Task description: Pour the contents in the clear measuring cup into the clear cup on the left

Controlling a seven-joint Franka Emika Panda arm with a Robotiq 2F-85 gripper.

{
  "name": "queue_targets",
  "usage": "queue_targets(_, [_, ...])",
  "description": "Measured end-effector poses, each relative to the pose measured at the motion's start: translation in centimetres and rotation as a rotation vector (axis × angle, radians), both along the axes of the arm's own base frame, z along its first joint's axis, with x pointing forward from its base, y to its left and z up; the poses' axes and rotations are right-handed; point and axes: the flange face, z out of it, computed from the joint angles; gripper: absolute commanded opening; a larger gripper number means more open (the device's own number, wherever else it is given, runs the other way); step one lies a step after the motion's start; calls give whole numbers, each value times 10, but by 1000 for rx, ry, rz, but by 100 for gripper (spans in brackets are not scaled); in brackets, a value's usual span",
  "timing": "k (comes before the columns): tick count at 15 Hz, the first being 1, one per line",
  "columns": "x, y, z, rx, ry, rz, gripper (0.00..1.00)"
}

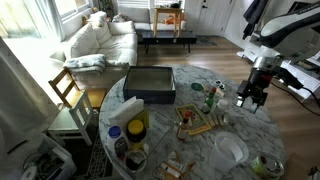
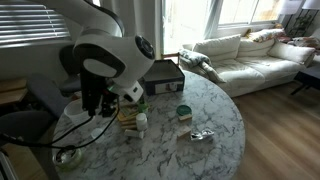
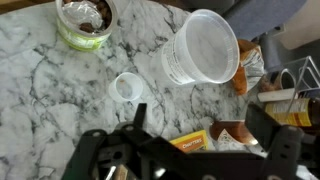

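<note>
In the wrist view a small clear measuring cup (image 3: 127, 88) stands on the marble table (image 3: 40, 90). A larger clear plastic cup (image 3: 205, 45) stands beside it, a short gap away. My gripper (image 3: 200, 125) hangs above the table with its two dark fingers spread wide and nothing between them. Below the fingers lie an orange packet (image 3: 195, 140) and a brown item. In an exterior view the gripper (image 1: 250, 97) hovers over the table's edge, and the large clear cup (image 1: 232, 150) sits nearer the camera. The measuring cup looks nearly empty.
A green-rimmed bowl (image 3: 85, 22) with brown contents stands near the cups. A black box (image 1: 150, 84) sits at the table's far edge. Bottles and packets (image 1: 195, 115) crowd the table. A yellow-labelled jar (image 1: 137, 128) stands at the near side. A chair (image 1: 68, 92) and a white sofa (image 1: 100, 40) lie beyond.
</note>
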Motion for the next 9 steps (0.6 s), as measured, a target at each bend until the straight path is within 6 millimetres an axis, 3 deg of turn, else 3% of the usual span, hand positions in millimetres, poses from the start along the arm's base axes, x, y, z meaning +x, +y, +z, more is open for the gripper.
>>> queue_targets(6, [-4, 19, 39, -51, -154, 262, 100])
queue_targets(9, [-6, 21, 44, -53, -174, 288, 100])
